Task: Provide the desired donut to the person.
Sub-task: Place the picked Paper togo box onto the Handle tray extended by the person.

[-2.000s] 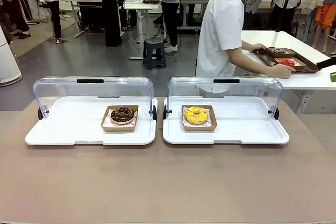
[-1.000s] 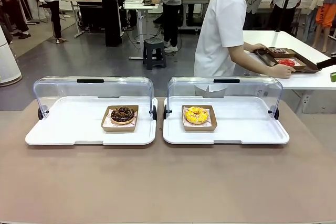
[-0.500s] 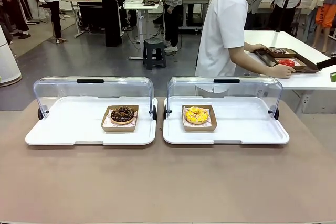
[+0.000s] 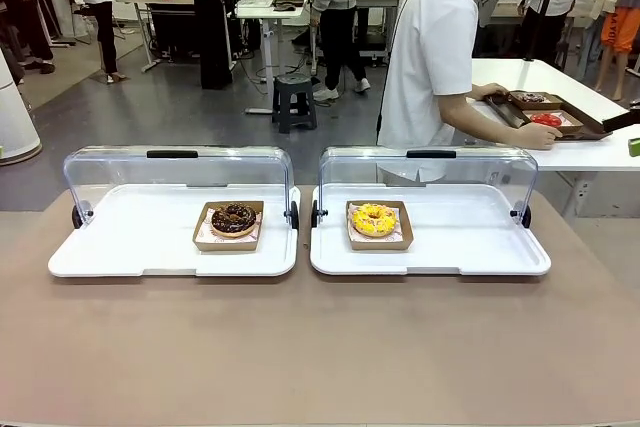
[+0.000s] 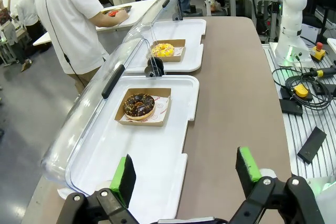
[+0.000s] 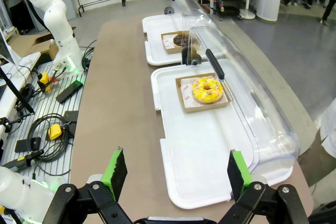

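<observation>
A chocolate donut lies in a brown paper tray on the left white tray. A yellow sprinkled donut lies in a paper tray on the right white tray. Both clear lids stand open at the far side. The person in a white shirt stands beyond the table, turned to a side table, hands on a dark tray. My left gripper hovers open out past the left tray's left end. My right gripper hangs open out past the right tray's right end.
The brown tabletop in front of both trays is bare. A side table at the far right holds a dark tray with donuts. Cables and boxes lie on the frame beside the table. Bystanders stand at far benches.
The person has shifted slightly to the right while staying turned to the side table. A bystander behind walks to the right. Donuts and trays have not moved.
</observation>
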